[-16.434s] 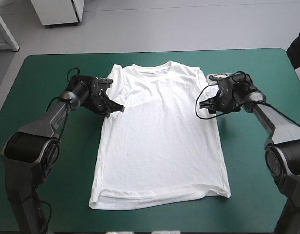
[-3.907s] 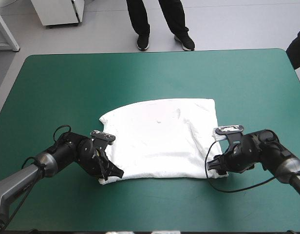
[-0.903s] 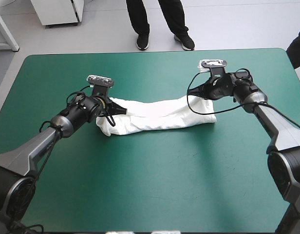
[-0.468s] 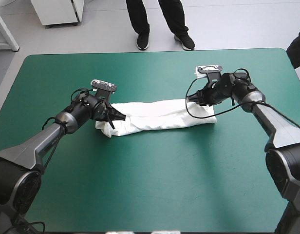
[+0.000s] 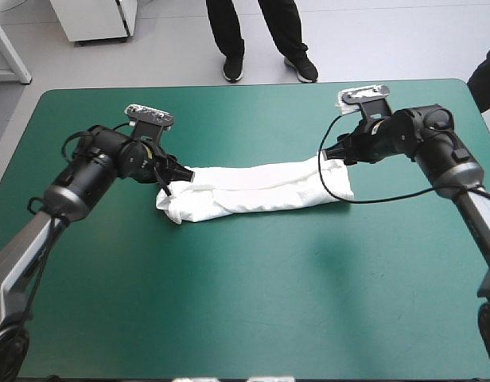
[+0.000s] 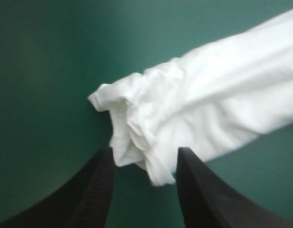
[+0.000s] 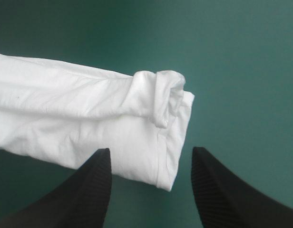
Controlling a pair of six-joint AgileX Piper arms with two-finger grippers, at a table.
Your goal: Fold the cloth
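The white T-shirt (image 5: 257,189) lies on the teal-green cover as a long folded band running left to right across the middle of the table. My left gripper (image 5: 176,173) hovers just off the band's left end, open, with the rumpled end (image 6: 137,128) ahead of its fingers and nothing between them. At the band's right end my right gripper (image 5: 331,153) is also open. The rolled right end (image 7: 163,114) of the T-shirt lies ahead of its fingers, apart from them.
Bare teal-green cover (image 5: 253,310) stretches from the T-shirt to the table's near edge, and more of it lies between the T-shirt and the far edge.
Both grippers have let go of the T-shirt's ends and drawn back outward and upward. The folded band now rests flat on the table.
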